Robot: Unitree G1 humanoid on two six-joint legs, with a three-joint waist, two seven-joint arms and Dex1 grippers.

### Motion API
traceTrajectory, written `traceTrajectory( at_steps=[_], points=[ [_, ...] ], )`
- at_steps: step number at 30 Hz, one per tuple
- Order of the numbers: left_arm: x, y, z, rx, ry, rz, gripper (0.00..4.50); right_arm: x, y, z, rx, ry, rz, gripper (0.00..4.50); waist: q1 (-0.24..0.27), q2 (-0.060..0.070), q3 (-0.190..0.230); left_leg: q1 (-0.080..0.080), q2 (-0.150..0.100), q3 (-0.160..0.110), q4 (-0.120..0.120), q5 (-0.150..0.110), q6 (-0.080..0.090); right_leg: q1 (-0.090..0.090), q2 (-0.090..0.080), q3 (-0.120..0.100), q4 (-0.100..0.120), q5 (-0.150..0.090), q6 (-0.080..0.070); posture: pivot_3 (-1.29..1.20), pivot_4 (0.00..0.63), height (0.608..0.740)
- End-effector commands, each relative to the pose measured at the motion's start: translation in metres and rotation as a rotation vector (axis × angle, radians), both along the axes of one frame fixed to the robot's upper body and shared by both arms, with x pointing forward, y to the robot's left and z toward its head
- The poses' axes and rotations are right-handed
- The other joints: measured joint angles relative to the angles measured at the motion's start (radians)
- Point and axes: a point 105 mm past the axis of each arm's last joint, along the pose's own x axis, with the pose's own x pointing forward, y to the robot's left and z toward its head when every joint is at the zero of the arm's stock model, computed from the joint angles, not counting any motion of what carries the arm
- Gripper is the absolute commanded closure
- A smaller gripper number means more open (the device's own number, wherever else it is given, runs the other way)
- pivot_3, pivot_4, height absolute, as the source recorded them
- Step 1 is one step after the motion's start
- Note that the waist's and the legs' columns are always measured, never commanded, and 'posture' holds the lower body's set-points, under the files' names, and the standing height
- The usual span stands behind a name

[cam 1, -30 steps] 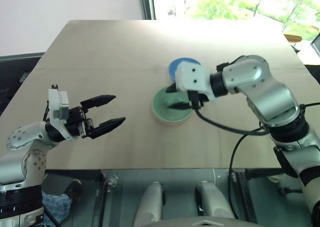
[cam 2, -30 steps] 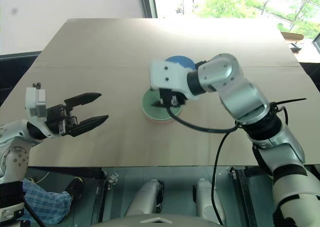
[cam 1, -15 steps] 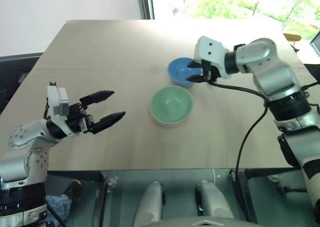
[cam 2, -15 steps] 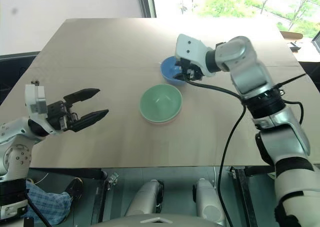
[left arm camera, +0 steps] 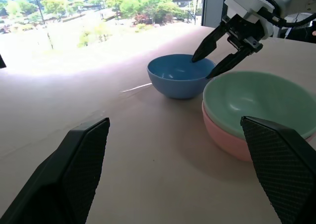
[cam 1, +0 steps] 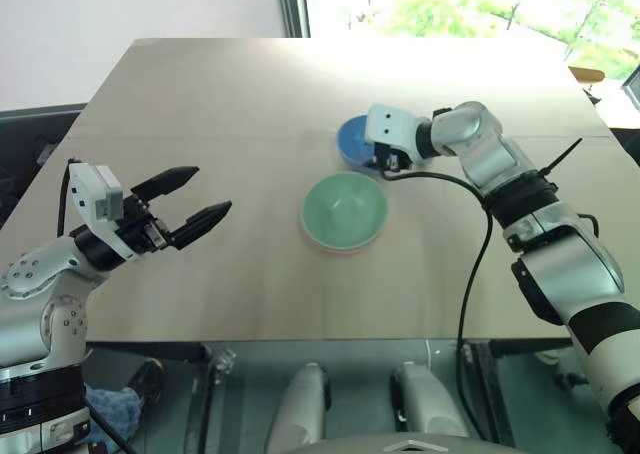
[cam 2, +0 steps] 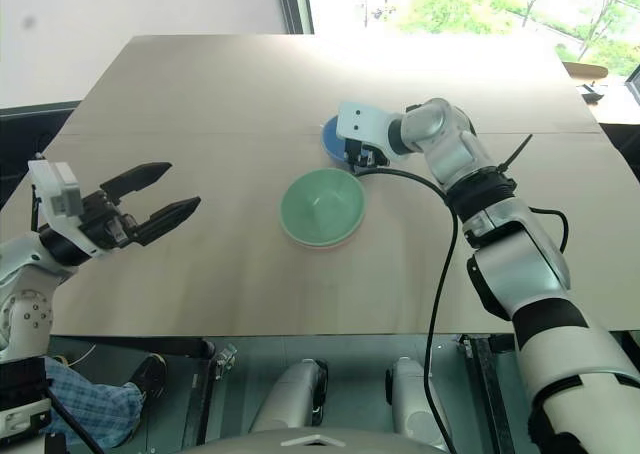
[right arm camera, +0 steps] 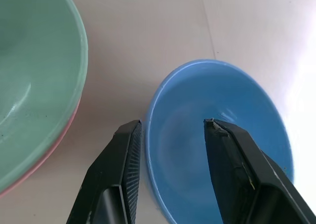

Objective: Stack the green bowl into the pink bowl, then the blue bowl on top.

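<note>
Writing: you see none legible. Right gripper (right arm camera: 170, 128) straddles the blue bowl (right arm camera: 217, 150) rim, part open, unclamped; left gripper (cam 1: 205, 196) stands wide, empty.

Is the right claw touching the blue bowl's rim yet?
Cannot tell. In the right wrist view the right claw straddles the blue bowl rim; contact is unclear.

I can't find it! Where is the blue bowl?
The blue bowl sits on the table, just behind the green bowl, with the right claw straddling its rim.
</note>
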Motion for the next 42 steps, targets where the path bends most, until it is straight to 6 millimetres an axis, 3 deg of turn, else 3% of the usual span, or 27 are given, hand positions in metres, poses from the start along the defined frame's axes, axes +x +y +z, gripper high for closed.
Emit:
traceTrajectory(
  at_steps=[1, 8, 12, 14, 20, 24, 27, 29, 31, 33, 38, 42],
  points=[
    [-0.006, 0.003, 0.012, 0.03, -0.046, 0.008, 0.0, 0.0, 0.01, 0.01, -0.006, -0.044, 0.042, 2.39, 0.0, 0.0, 0.0, 0.0, 0.0, 0.0, 0.0, 0.0, 0.0, 0.0, 0.0, 0.0, 0.0, 0.0, 0.0, 0.0, 0.15, 0.74],
    [-0.005, 0.001, 0.011, 0.032, -0.042, -0.001, 0.0, 0.005, 0.016, -0.01, -0.003, -0.002, 0.011, 2.39, 0.0, 0.0, 0.0, 0.0, 0.0, 0.0, 0.0, 0.0, 0.0, 0.0, 0.0, 0.0, 0.0, 0.0, 0.0, 0.0, 0.15, 0.74],
    [-0.003, 0.0, 0.01, 0.04, -0.044, -0.002, 0.0, 0.008, 0.016, -0.012, 0.005, -0.004, -0.007, 3.47, -0.001, 0.0, 0.0, 0.0, 0.0, 0.0, 0.0, 0.0, 0.0, 0.0, 0.0, 0.0, 0.0, 0.0, 0.0, 0.0, 0.15, 0.74],
    [-0.003, 0.0, 0.01, 0.042, -0.044, -0.005, 0.0, 0.007, 0.016, -0.012, 0.003, -0.008, -0.001, 4.37, -0.001, 0.0, 0.0, 0.0, 0.0, 0.0, 0.0, 0.0, 0.0, 0.0, 0.0, 0.0, 0.0, 0.0, 0.0, 0.0, 0.15, 0.74],
    [-0.004, -0.002, 0.007, 0.042, -0.035, -0.019, 0.0, 0.005, 0.015, -0.009, 0.005, -0.008, 0.019, 4.37, -0.002, 0.0, 0.0, 0.0, 0.0, 0.0, 0.0, 0.0, 0.0, 0.0, 0.0, 0.0, 0.0, 0.0, 0.0, 0.0, 0.15, 0.74],
    [-0.003, -0.004, 0.007, 0.039, -0.035, -0.028, 0.0, 0.004, 0.017, 0.007, 0.021, -0.046, 0.046, 4.37, -0.002, 0.0, 0.0, 0.0, 0.0, 0.0, 0.0, 0.0, 0.0, 0.0, 0.0, 0.0, 0.0, 0.0, 0.0, 0.0, 0.15, 0.74],
    [-0.003, -0.005, 0.007, 0.043, -0.032, -0.035, 0.0, 0.002, 0.017, 0.044, 0.078, -0.107, 0.079, 4.37, -0.001, 0.001, 0.0, -0.001, 0.0, 0.0, 0.0, 0.0, 0.0, -0.001, 0.0, 0.0, 0.0, 0.0, 0.0, 0.0, 0.15, 0.74],
    [-0.004, -0.007, 0.007, 0.04, -0.029, -0.053, 0.0, -0.009, 0.02, 0.077, 0.131, -0.153, 0.148, 4.37, -0.001, 0.001, 0.0, -0.001, 0.0, 0.0, 0.0, 0.0, 0.0, -0.002, 0.0, 0.0, 0.0, 0.0, 0.0, 0.0, 0.15, 0.74],
    [-0.003, -0.011, 0.004, 0.041, -0.023, -0.079, 0.0, -0.042, 0.018, 0.099, 0.115, -0.147, 0.294, 4.37, 0.003, 0.001, 0.0, -0.006, 0.0, -0.001, 0.0, 0.0, 0.0, -0.006, 0.0, -0.001, 0.001, 0.0, 0.0, 0.0, 0.15, 0.74],
    [-0.001, -0.014, 0.002, 0.042, -0.018, -0.096, 0.0, -0.067, 0.015, 0.097, 0.07, -0.125, 0.368, 4.37, 0.003, 0.0, 0.0, -0.015, 0.0, -0.002, 0.002, 0.001, -0.001, -0.015, 0.0, -0.001, 0.003, 0.0, 0.0, 0.0, 0.15, 0.74],
    [0.005, -0.019, -0.001, 0.025, 0.026, -0.125, 0.0, -0.122, 0.011, 0.074, 0.009, -0.005, 0.496, 4.37, 0.006, -0.001, -0.001, -0.015, -0.001, -0.003, 0.002, 0.0, 0.0, -0.013, -0.001, -0.003, 0.001, 0.0, 0.0, 0.0, 0.15, 0.74],
    [0.011, -0.022, -0.002, 0.019, 0.045, -0.138, 0.0, -0.148, 0.01, 0.066, -0.008, 0.057, 0.532, 4.37, 0.002, 0.0, 0.0, -0.014, -0.002, -0.001, 0.005, 0.0, 0.0, -0.014, -0.002, -0.002, 0.007, 0.0, 0.0, 0.0, 0.15, 0.74]
  ],
)
